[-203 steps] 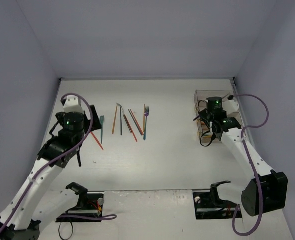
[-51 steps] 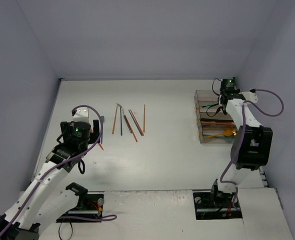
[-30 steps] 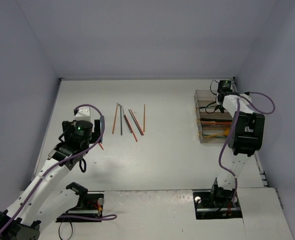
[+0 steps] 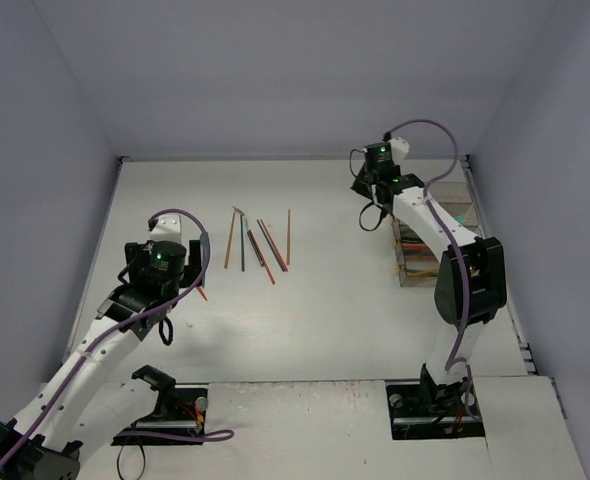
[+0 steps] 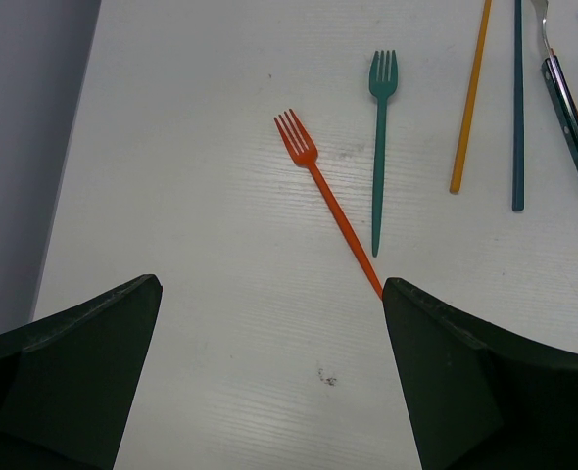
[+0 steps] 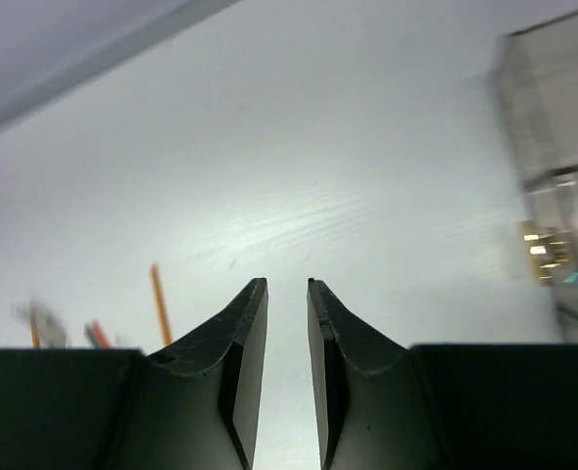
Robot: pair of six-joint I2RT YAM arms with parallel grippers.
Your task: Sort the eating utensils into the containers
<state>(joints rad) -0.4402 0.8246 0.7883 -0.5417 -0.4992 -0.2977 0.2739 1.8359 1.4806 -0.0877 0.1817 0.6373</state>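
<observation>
Several utensils lie left of the table's centre: an orange fork [image 5: 324, 199], a teal fork [image 5: 378, 147], an orange chopstick [image 5: 470, 98], a teal chopstick [image 5: 517, 108] and a navy-handled utensil [image 5: 569, 116]. My left gripper [image 5: 271, 282] is open wide and empty, well above the table just short of the orange fork's handle end. My right gripper [image 4: 371, 205] hovers left of the clear bins [image 4: 427, 262]. Its jaws [image 6: 286, 284] stand a narrow gap apart with nothing between them. The bins hold several utensils and are partly hidden by the right arm.
More utensils lie in a loose row [image 4: 260, 242], with an orange chopstick [image 4: 288, 235] nearest the right gripper. It also shows in the right wrist view [image 6: 160, 304]. The bins' clear wall [image 6: 553, 166] is at that view's right edge. Grey walls close three sides.
My right arm has swung left, away from the bins and out over the table's back, right of the middle. My left arm has hardly moved.
</observation>
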